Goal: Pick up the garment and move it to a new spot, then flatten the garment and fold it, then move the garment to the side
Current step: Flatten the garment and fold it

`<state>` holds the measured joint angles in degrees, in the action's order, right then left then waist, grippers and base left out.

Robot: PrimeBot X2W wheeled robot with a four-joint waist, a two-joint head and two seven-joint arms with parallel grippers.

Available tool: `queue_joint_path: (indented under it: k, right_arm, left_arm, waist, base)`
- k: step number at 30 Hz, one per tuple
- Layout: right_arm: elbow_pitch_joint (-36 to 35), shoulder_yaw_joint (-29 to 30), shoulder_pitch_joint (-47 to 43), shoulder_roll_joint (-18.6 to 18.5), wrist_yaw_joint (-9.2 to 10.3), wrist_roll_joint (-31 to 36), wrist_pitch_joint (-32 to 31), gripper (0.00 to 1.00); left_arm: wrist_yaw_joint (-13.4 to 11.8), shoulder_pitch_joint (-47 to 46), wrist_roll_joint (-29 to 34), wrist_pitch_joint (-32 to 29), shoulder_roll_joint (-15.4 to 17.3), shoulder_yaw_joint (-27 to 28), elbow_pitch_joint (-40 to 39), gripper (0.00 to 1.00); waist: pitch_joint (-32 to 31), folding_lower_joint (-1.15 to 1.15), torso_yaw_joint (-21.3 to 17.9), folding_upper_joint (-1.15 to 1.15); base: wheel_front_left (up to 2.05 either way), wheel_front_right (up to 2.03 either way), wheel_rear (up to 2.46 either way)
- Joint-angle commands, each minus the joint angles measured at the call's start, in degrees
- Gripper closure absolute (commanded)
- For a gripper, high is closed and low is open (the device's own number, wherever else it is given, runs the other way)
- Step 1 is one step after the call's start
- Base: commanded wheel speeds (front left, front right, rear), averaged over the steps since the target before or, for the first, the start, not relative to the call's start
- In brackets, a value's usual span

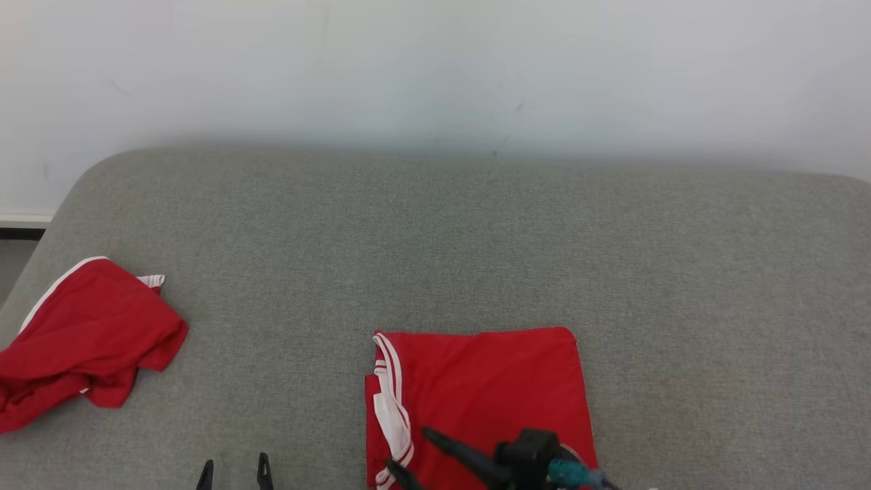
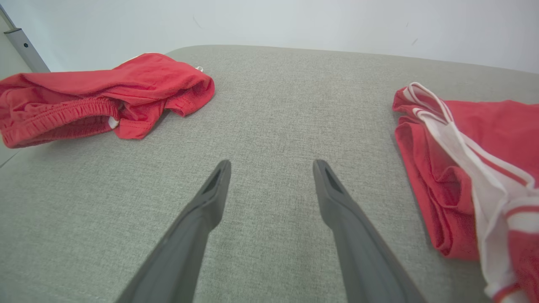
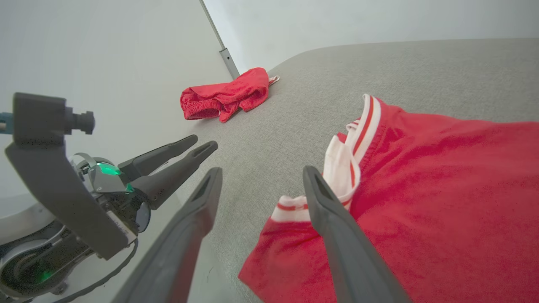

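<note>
The right claw point(image 3: 262, 172) stood with its fingers apart at the near left edge of the folded red shirt point(image 1: 476, 388). One finger lay over the white-striped trim, and nothing was clamped. The left claw point(image 2: 271, 168) hung spread wide above the bare grey counter point(image 1: 476, 238), with the shirt to its right and crumpled red shorts point(image 1: 81, 340) further off to its left.
</note>
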<state>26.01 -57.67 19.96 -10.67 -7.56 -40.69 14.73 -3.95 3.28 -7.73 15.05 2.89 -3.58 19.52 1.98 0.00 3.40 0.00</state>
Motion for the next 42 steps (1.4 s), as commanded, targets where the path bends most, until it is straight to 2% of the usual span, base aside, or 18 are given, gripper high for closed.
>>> queue_joint_path:
  k: [1, 4, 7, 14, 18, 22, 29, 42]
  right_arm:
    - [-0.2, 0.7, 1.1, -0.9, 0.14, -0.7, 0.4, 0.0]
    - [-0.1, 6.4, 1.1, -2.0, 0.13, 1.7, 0.4, 0.0]
    - [0.8, 16.6, -1.5, -1.4, 0.14, 7.9, 0.5, 0.0]
    - [-0.9, 39.3, -8.2, 2.9, 0.13, 23.8, 0.5, 0.0]
    - [-2.8, 47.2, -11.6, 5.2, 0.13, 29.7, 0.5, 0.0]
    - [-3.6, 51.6, -13.5, 6.5, 0.14, 32.8, 0.5, 0.0]
    - [-3.5, 56.6, -16.0, 7.6, 0.14, 34.5, 0.5, 0.0]
    - [-3.0, 57.9, -18.2, 7.8, 0.14, 31.9, 0.5, 0.0]
  left_arm:
    - [0.1, 0.4, -0.1, 0.2, 0.0, 0.2, 0.1, 0.0]
    - [0.1, 0.7, 0.1, 0.2, 0.0, 0.8, 0.2, 0.0]
    - [-0.2, 0.9, 0.3, 0.2, 0.0, 1.2, 0.1, 0.0]
    - [-0.3, 0.6, 0.6, 0.2, 0.0, 2.0, -0.3, 0.0]
    - [-0.3, 0.5, 0.8, 0.2, 0.0, 2.6, -0.3, 0.0]
    - [-0.1, 1.1, 1.1, 0.2, 0.0, 3.1, -0.4, 0.0]
    - [1.0, 1.7, 2.0, 0.2, 0.0, 4.0, -0.9, 0.0]
    - [3.4, 3.8, 3.6, 0.2, 0.0, 4.8, -2.3, 0.0]
  waist:
    - [-0.4, 0.0, -0.8, 0.0]
    - [-0.8, 0.0, -1.8, 0.0]
    - [-1.1, 0.0, -2.8, 0.0]
    - [-1.3, 0.0, -4.4, 0.0]
    - [-1.5, 0.0, -5.3, 0.0]
    - [-1.8, 0.0, -6.2, 0.0]
    - [-3.1, 0.0, -7.1, 0.0]
    - [-4.7, 0.0, -7.4, 0.0]
  base:
    - [0.0, 0.0, 0.0]
    - [0.0, 0.0, 0.0]
    - [0.0, 0.0, 0.0]
    - [0.0, 0.0, 0.0]
    - [0.0, 0.0, 0.0]
    - [0.0, 0.0, 0.0]
    - [0.0, 0.0, 0.0]
    - [0.0, 0.0, 0.0]
